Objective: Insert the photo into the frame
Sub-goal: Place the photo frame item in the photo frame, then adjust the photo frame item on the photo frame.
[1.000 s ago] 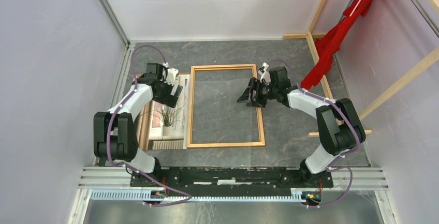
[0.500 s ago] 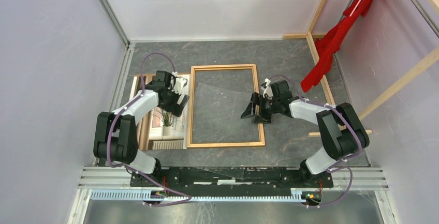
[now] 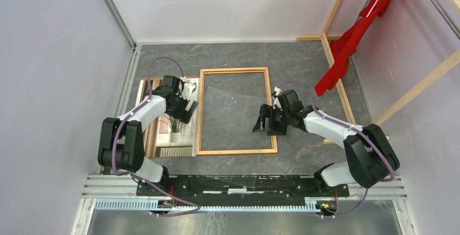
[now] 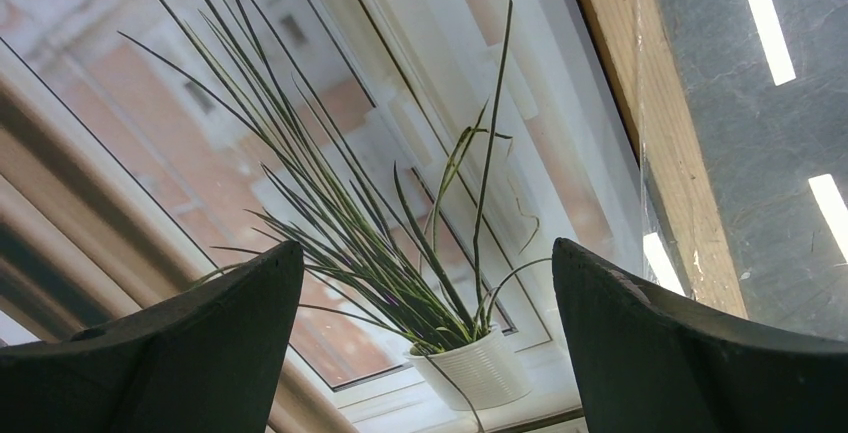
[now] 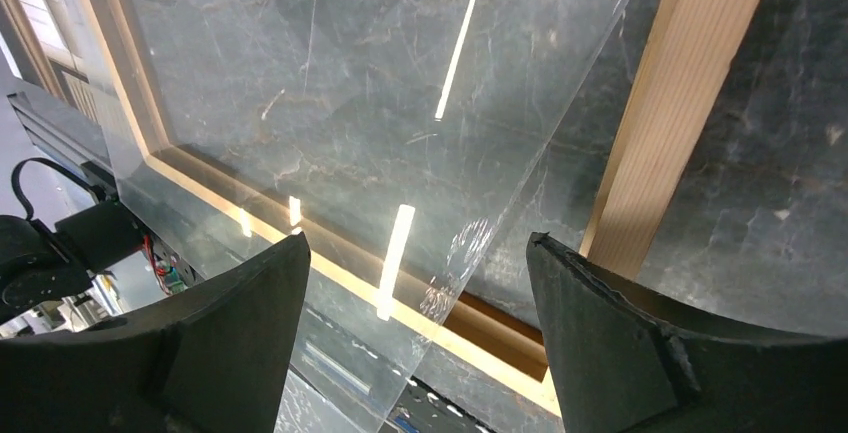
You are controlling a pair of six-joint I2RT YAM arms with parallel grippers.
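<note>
- The dark marbled table [image 3: 238,56] carries everything.
- The frame [image 3: 234,151] lies flat at the table's middle, with bare tabletop showing through its opening.
- A clear sheet [image 3: 233,121] lies askew over the frame (ceiling lights glint on it in the right wrist view), one edge crossing the frame's near rail.
- The photo [image 3: 173,132] lies flat just to the left of the frame, outside it and partly under the left arm; its potted plant fills the left wrist view.
- The left gripper [image 4: 426,245] hovers over the photo, jaws spread wide and gripping nothing.
- The right gripper [image 5: 417,238] hangs above the frame's right rail and the sheet's edge, jaws wide apart and empty.
</note>
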